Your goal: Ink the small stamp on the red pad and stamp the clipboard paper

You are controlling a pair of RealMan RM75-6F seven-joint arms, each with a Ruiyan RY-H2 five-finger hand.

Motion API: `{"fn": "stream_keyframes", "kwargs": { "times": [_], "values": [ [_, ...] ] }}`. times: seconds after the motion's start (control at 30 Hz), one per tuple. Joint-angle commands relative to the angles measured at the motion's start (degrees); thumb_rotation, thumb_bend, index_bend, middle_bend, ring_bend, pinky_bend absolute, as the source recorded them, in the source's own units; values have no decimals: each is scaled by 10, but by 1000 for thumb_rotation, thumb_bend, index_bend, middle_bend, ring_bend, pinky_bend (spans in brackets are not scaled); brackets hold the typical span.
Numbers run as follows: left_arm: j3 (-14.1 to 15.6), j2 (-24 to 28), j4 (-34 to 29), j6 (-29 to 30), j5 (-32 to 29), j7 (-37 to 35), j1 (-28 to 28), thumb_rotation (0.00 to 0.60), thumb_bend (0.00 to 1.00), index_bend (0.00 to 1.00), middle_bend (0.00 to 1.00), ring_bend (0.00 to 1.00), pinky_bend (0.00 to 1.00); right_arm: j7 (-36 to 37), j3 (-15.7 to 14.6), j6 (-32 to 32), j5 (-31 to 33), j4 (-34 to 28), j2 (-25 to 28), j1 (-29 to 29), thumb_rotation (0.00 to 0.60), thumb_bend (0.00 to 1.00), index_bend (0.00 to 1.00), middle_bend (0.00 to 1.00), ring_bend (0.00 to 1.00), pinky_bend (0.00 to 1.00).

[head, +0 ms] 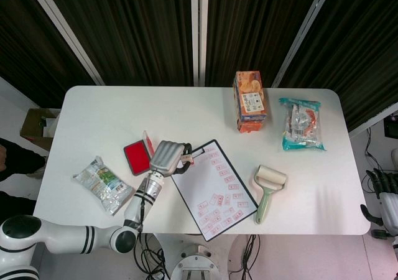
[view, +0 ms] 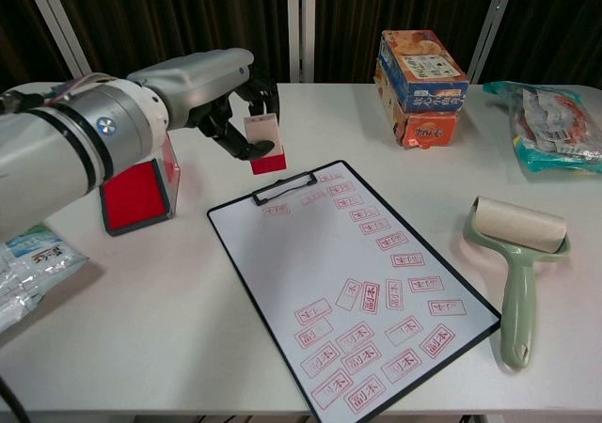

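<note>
Stamp: the small stamp [view: 265,146] hangs in the air above the clip end of the clipboard [view: 353,282], long axis near upright, red face down and tilted slightly.
Left hand: the left hand [view: 202,89] pinches the stamp's pale body between fingertips.
Right hand: the right hand [head: 387,193] shows only at the frame edge; its state cannot be told.
Red pad: the red pad [view: 134,194] lies open left of the clipboard, lid raised.
Paper: rows of red marks, likely earlier prints.
Surface: white table [head: 186,109], dark curtains behind.
</note>
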Motion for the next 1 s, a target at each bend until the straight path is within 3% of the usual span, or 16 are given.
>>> {"fn": "stream_keyframes", "kwargs": {
  "times": [0.03,0.3,0.5,1.0],
  "values": [
    [44,57,-59,32,51,-32,46,600,485,746,756,1000,1000,-3,0,3,-2,-3,1,-1,600,262,0,0,0,0],
    [159,101,-41,98,192,-118,138,600,482,744,755,1000,1000,-12,2,3,-1,-10,1,3,600,263,0,0,0,0],
    [211,100,7,120,248,-169,188,600,480,741,754,1000,1000,-27,3,4,-4,-25,6,5,600,262,0,0,0,0],
    [230,59,157,111,332,-262,230,600,451,712,737,1000,1000,-46,1,16,-5,-45,13,0,600,263,0,0,0,0]
  ]
}}
